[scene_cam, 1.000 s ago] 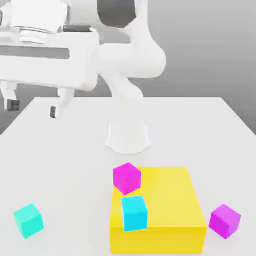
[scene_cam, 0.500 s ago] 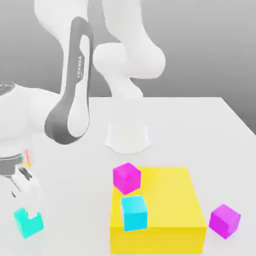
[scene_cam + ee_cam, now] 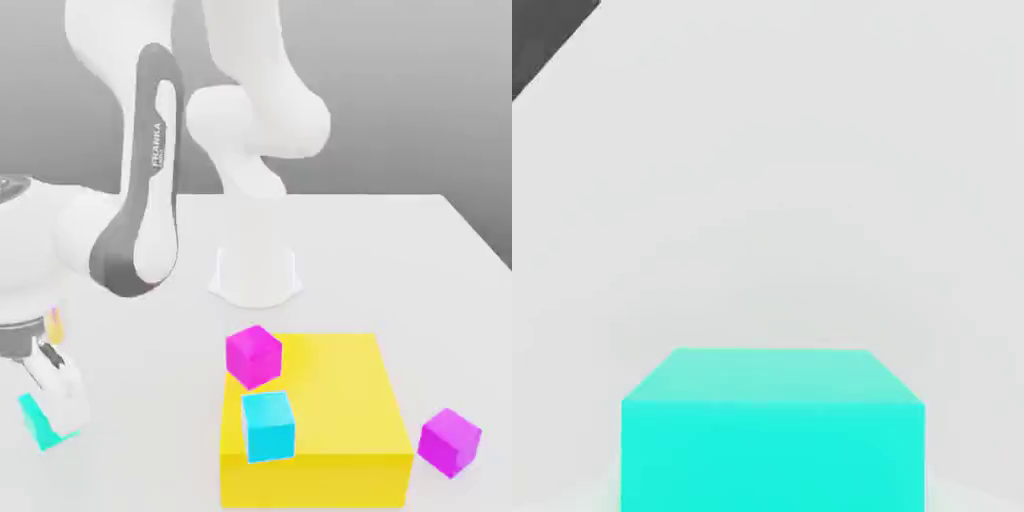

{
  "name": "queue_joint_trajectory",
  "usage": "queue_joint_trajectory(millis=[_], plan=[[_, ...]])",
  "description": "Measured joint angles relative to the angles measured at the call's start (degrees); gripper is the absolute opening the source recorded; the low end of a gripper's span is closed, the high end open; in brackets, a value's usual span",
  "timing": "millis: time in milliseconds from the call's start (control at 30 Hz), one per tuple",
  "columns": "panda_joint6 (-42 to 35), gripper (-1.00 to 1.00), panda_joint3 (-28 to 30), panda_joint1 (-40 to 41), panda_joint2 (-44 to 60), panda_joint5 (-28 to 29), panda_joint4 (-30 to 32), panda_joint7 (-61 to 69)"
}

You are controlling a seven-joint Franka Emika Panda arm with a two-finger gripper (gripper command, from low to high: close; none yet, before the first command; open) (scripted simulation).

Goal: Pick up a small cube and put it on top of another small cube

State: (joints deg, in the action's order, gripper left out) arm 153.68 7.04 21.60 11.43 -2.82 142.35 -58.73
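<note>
teal cube [image 3: 38, 421] sits between the fingers of the pincer [image 3: 55, 405], pinched tight.

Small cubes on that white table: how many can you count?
4. A teal small cube at the tool on the exterior view's left, a magenta one and a cyan one against the big yellow block, and a purple one right of it.

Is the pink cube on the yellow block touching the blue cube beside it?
Cannot tell. In the exterior view the pink cube sits just behind the blue cube on the yellow block; their outlines meet, hiding any gap.
</note>
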Motion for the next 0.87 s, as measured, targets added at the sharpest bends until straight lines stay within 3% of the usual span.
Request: queue_joint_trajectory(millis=[267, 567, 733, 767, 867], plan=[[-9.02, -1.0, -4.66, -7.94, -16.67, 4.09, 7.56, 1.66], [-19.08, -1.0, -9.64, -16.66, -35.36, 1.16, 16.15, 9.04], [-11.01, -1.0, -10.71, -17.72, -30.82, 0.57, 19.68, 10.14], [-8.61, 1.0, -10.8, -17.69, -29.05, 0.63, 20.31, 10.1], [-8.61, 1.0, -10.8, -17.69, -29.05, 0.63, 20.31, 10.1]])
